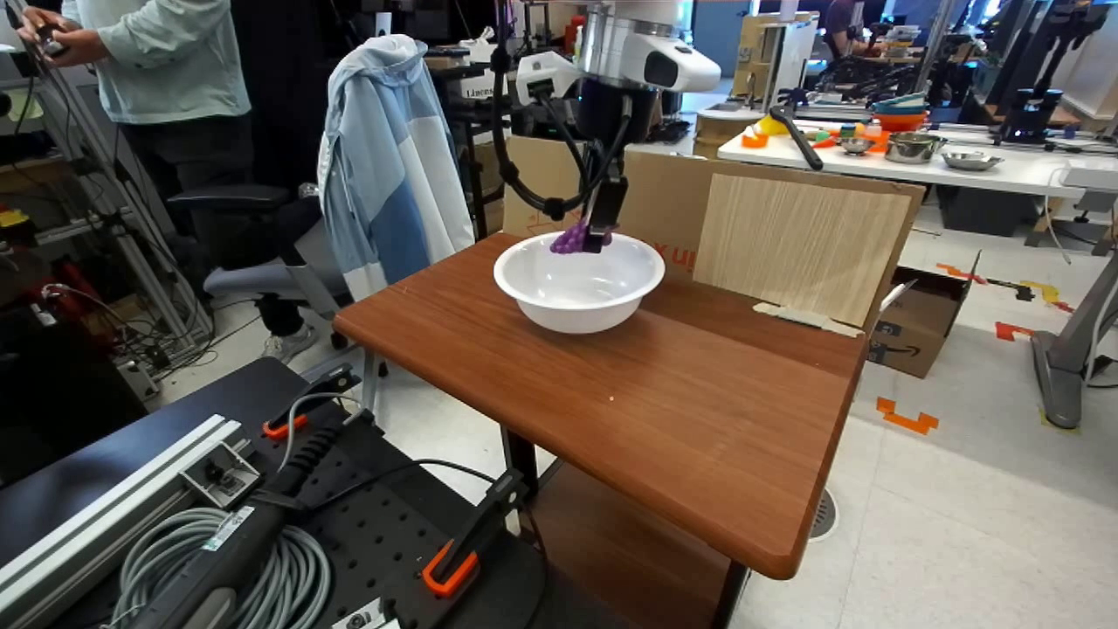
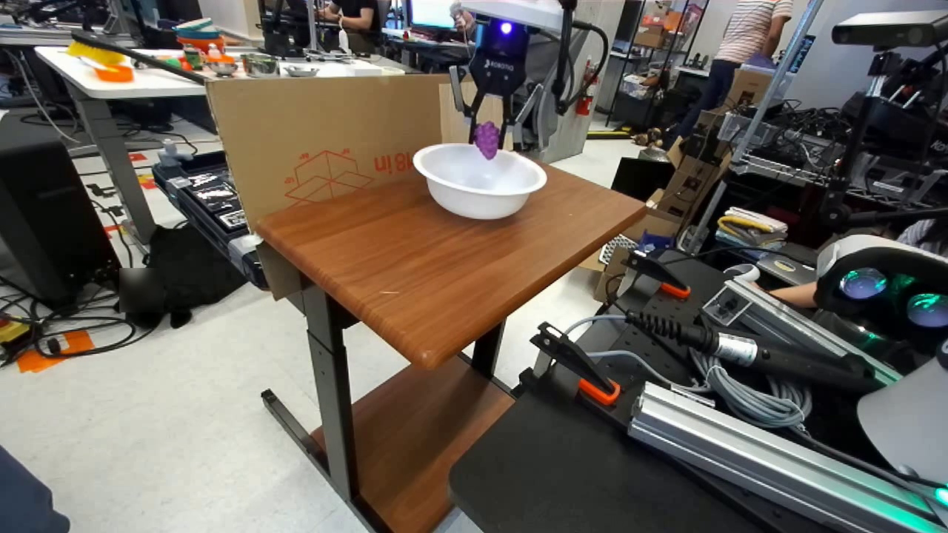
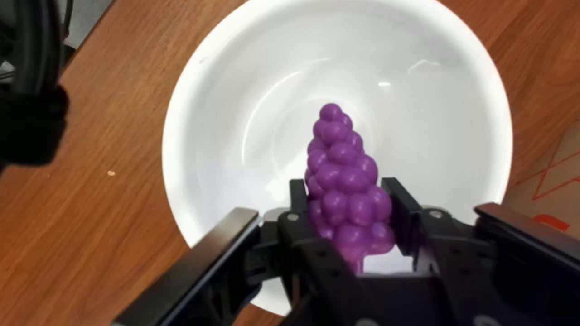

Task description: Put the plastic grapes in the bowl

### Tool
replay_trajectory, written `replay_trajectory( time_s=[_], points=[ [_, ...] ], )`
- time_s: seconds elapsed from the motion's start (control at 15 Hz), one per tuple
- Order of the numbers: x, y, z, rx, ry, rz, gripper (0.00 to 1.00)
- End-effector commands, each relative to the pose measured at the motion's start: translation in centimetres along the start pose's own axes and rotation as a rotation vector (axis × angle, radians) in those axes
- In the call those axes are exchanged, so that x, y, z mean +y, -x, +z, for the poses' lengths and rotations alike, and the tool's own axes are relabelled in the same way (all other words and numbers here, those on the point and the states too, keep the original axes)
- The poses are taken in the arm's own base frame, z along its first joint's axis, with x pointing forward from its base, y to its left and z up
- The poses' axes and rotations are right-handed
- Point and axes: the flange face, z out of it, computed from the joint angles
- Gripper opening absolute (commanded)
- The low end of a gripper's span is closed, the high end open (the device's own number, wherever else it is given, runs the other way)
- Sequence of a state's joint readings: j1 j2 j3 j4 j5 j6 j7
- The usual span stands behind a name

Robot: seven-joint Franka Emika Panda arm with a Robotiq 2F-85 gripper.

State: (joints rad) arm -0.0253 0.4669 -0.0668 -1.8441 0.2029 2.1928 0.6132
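The white bowl point(image 1: 581, 316) stands upright on the brown table and also shows in an exterior view point(image 2: 478, 206) and in the wrist view point(image 3: 213, 113). My gripper point(image 1: 597, 241) is above the bowl, pointing down. It is shut on the purple plastic grapes point(image 1: 570, 238), with a finger on each side of the cluster. The grapes also show in an exterior view point(image 2: 486, 139), hanging with their narrow end down, about at rim height. In the wrist view the grapes point(image 3: 343, 176) lie between the fingertips, over the bowl's inside. Their stem end is partly hidden by the gripper.
The brown table point(image 1: 664, 393) carries the bowl. A cardboard panel point(image 2: 318, 126) stands along one table edge, with a light wood board point(image 1: 799, 245) against it. A dark bench with clamps and cable point(image 1: 376, 489) stands beside the table. A chair with a jacket point(image 1: 384, 157) is behind.
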Motion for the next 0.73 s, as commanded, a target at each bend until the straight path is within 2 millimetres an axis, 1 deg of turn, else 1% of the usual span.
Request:
replay_trajectory(
  time_s=[0.0,0.07,0.13,0.2,0.33,0.47,0.53,0.6,0.67],
  points=[
    [-2.6,-0.7,1.2,-0.054,0.011,0.035,0.69],
    [-2.9,-0.6,1.3,-0.059,0.013,0.034,0.7],
    [-3.1,0.0,0.8,-0.06,0.009,0.017,0.76],
    [-3.3,0.6,0.3,-0.063,0.008,0.006,0.84],
    [-2.8,2.9,-2.0,-0.09,0.02,-0.036,0.98],
    [-1.0,6.4,-4.5,-0.129,0.061,-0.078,1.0],
    [-2.8,3.0,-1.3,-0.096,0.053,-0.045,0.95],
    [-2.5,4.1,-2.6,-0.109,0.059,-0.057,1.0],
    [-2.2,5.0,-3.7,-0.111,0.058,-0.063,1.0]
  ],
)
